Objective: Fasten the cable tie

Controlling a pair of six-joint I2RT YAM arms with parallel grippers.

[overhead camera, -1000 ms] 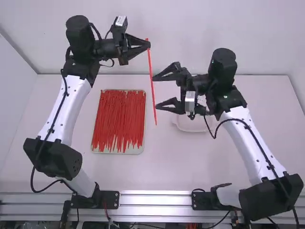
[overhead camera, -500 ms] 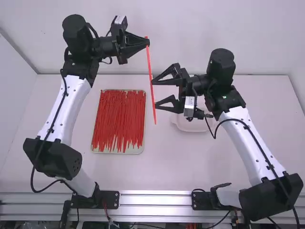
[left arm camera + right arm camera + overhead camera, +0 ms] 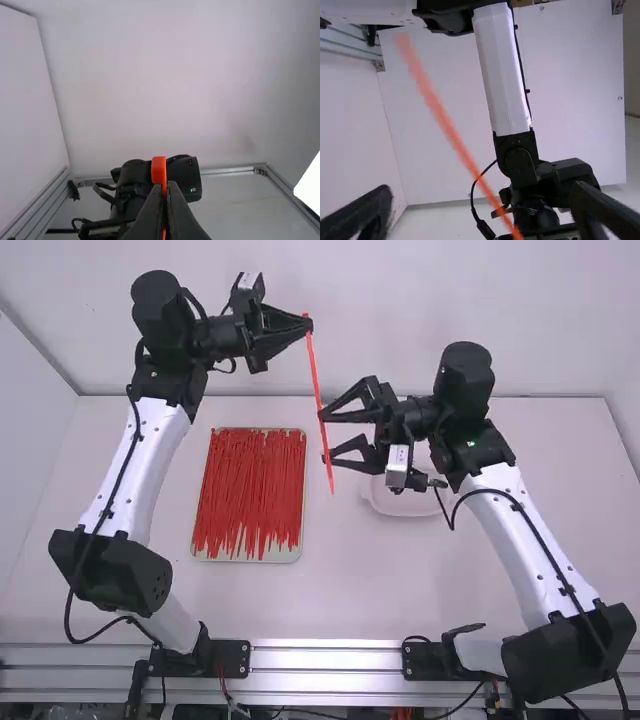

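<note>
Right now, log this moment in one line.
left hand: shut on thin red plastic cable tie | right hand: open astride tie | tie: unfastened

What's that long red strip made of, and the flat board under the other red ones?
The red strip looks like thin plastic, probably nylon: slim, evenly coloured, hanging straight from the left gripper. The board looks like matt pale wood or cardboard; I cannot tell which.

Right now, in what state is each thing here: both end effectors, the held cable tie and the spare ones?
Cable tie: straight, hanging nearly upright, not looped.
Left end effector: shut on the tie's top end.
Right end effector: open, straddling the tie's lower part.
Spare cable ties: lying flat on the tray.
</note>
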